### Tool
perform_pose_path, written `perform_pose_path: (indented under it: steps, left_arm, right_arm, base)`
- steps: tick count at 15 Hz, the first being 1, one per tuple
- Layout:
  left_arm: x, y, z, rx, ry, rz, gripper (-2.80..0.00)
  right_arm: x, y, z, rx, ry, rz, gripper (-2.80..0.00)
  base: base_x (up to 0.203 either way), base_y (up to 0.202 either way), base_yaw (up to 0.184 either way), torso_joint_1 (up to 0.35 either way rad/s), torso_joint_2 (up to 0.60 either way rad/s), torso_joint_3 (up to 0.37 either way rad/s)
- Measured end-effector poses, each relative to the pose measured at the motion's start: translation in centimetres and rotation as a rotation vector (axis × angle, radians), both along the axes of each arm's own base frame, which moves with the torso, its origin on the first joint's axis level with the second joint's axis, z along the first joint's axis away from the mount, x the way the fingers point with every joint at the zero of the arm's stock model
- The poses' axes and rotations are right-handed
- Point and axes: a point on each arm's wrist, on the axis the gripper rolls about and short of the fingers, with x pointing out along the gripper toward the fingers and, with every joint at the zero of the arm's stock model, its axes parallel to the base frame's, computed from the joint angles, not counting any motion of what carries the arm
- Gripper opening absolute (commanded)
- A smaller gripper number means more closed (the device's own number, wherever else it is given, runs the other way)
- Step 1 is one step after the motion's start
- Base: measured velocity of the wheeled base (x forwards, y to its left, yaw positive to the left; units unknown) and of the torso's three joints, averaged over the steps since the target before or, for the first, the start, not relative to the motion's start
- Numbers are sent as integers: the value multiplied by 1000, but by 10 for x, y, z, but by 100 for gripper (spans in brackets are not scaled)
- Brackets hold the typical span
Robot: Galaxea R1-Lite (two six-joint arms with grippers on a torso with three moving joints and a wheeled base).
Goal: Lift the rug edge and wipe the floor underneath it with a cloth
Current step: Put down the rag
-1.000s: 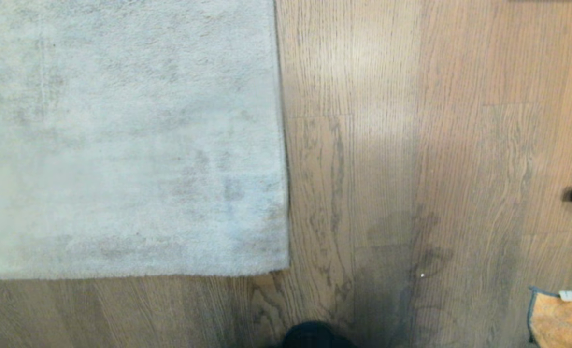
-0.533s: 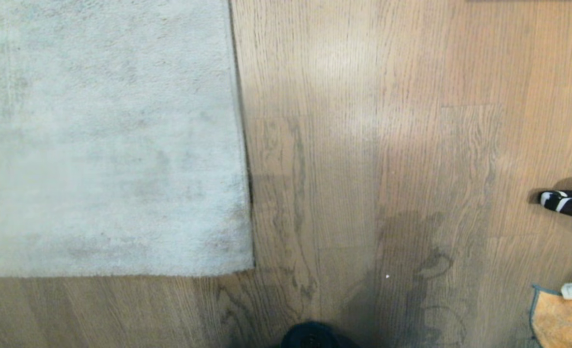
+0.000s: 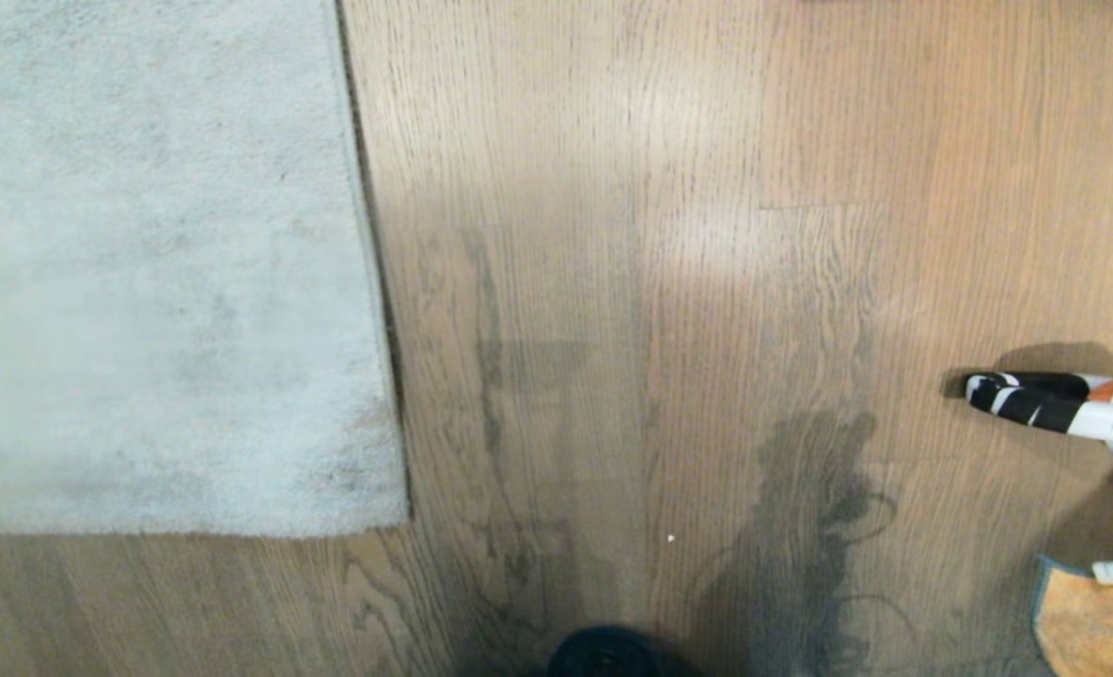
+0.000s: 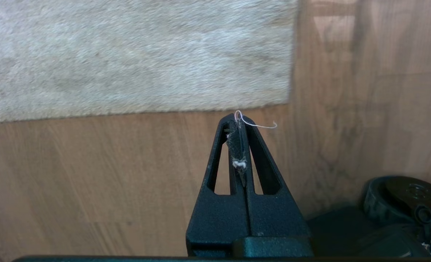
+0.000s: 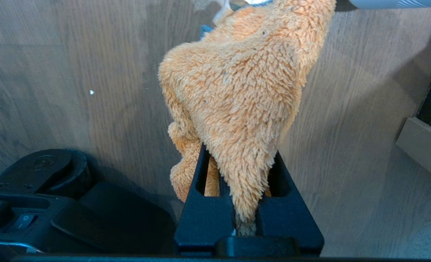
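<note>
The pale grey rug lies flat at the left of the head view. Its rug edge runs down to a corner on the brown plank floor. In the left wrist view my left gripper is shut just short of the rug, near its corner, with only fluff and a loose thread between the fingers. My right gripper is shut on the orange cloth, which drapes over its fingers. A corner of the cloth shows at the lower right of the head view.
A black-and-white striped thing with a white body pokes in from the right, low over the floor. My dark base sits at the bottom middle. A grey bar and a low beige ledge stand beside the cloth.
The rug and floor have slid left in the head view, so the camera has moved right. The rug covers less of the view and the striped thing shows more. Both arms have moved.
</note>
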Motion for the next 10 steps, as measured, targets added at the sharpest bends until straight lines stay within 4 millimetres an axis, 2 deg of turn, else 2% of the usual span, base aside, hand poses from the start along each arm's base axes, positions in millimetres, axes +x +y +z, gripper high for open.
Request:
perform_pose_path:
  steps: [10]
  left_arm:
    - [0,0,0,-2,0,0,-280]
  right_arm:
    - [0,0,0,0,0,0,-280]
  base:
    - [0,0,0,0,0,0]
